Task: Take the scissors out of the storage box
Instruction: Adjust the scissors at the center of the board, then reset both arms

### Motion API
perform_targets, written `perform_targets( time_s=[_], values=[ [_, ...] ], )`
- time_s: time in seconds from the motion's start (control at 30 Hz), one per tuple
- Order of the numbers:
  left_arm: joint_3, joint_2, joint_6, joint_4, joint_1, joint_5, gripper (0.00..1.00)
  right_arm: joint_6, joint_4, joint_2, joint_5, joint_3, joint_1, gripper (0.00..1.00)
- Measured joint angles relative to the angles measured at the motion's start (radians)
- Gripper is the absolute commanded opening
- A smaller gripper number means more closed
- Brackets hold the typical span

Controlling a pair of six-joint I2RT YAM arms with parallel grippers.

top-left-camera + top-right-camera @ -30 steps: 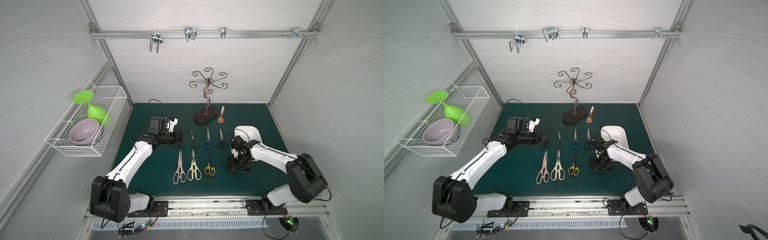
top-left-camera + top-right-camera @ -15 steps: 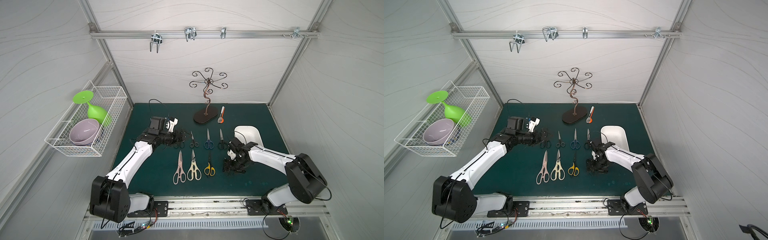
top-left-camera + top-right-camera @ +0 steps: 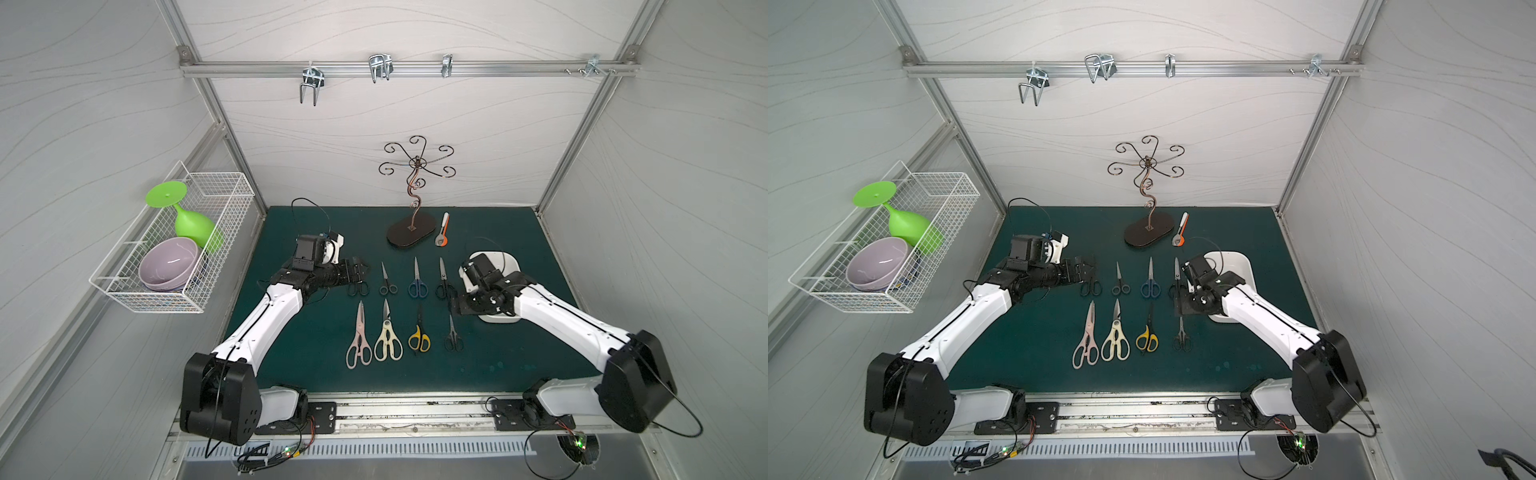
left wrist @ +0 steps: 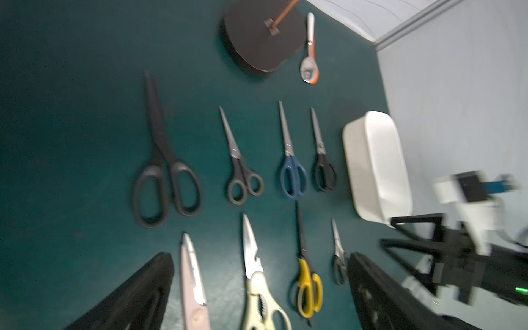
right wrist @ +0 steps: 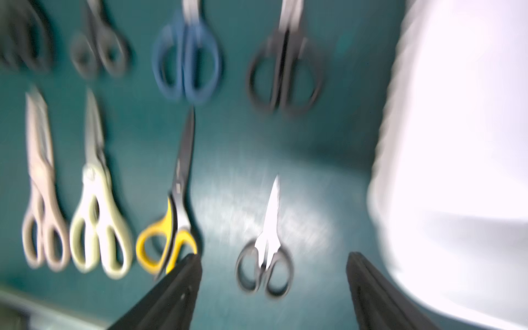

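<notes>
My right claw, released, hangs over the small scissors, blades pointing rearward, box beside; left claw released.

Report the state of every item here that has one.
storage box: upright, nothing visible inside.
scissors: all eight pairs closed, flat on the mat, outside the storage box.
left tool: open, empty.
right tool: open, empty.
green goblet: tipped, base uppermost, in the wire basket.

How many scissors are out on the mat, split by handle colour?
Black-handled scissors: 4
Blue-handled scissors: 1
Yellow-and-black scissors: 1
Pink shears: 1
Cream shears: 1
Total: 8
</notes>
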Motion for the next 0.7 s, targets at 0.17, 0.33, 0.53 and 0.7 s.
perform_targets(
  time_s=[0.17, 0.33, 0.53, 0.7],
  values=[
    [-0.141, -0.019, 0.127, 0.164, 0.028, -0.242, 0.99, -0.173, 0.304, -0.063, 0.113, -0.114, -0.185, 0.85],
    [-0.289, -0.010, 0.234, 0.389, 0.080, -0.425, 0.99, -0.268, 0.563, -0.016, 0.126, -0.243, -0.408, 0.84],
    [-0.433, 0.093, 0.267, 0.631, 0.167, -0.482, 0.99, -0.332, 0.954, 0.075, 0.106, -0.487, -0.514, 0.84],
    [-0.446, 0.154, 0.265, 0.775, 0.203, -0.450, 0.99, -0.376, 1.107, 0.099, 0.080, -0.498, -0.516, 0.84]
  ],
)
